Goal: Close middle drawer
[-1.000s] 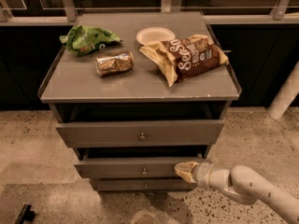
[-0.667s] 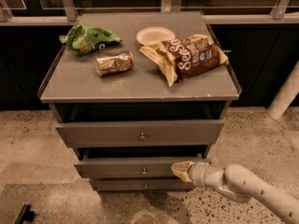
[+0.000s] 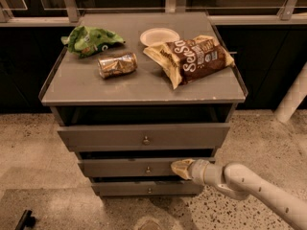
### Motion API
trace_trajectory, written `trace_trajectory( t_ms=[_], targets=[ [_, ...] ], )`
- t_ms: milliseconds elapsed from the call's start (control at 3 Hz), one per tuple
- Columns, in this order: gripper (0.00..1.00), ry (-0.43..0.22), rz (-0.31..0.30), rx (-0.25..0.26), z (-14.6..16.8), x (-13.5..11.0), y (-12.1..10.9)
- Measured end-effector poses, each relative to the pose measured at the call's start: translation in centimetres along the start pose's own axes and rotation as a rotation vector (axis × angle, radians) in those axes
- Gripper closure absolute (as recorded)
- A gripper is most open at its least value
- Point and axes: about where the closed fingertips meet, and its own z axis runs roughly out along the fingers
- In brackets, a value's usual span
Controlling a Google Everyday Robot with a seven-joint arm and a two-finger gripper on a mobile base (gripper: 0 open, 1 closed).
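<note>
The middle drawer [image 3: 120,167] is grey, wide and shallow, second of three, with a small round metal knob [image 3: 148,169]. It stands pulled out a little from the cabinet, less far than the top drawer [image 3: 144,137]. My gripper [image 3: 180,168] comes in from the lower right on a white arm and its tan tip rests against the right part of the middle drawer's front panel, to the right of the knob.
The top drawer stands open furthest; the lowest drawer [image 3: 144,189] sits just below. On the cabinet top lie a green bag [image 3: 88,40], a crushed can [image 3: 117,64], a white plate [image 3: 159,36] and a brown chip bag [image 3: 192,57]. Speckled floor surrounds the cabinet.
My gripper has moved a little left along the middle drawer's front, toward the knob. The drawer has moved further into the cabinet.
</note>
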Motion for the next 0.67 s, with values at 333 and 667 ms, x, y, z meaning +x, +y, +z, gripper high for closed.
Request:
trace_trajectory(
  t_ms=[333, 667],
  targets=[
    [1.0, 0.011, 0.064, -0.007, -3.5, 0.3, -0.4],
    [1.0, 0.003, 0.128, 0.063, -8.6, -0.3, -1.0]
  ],
)
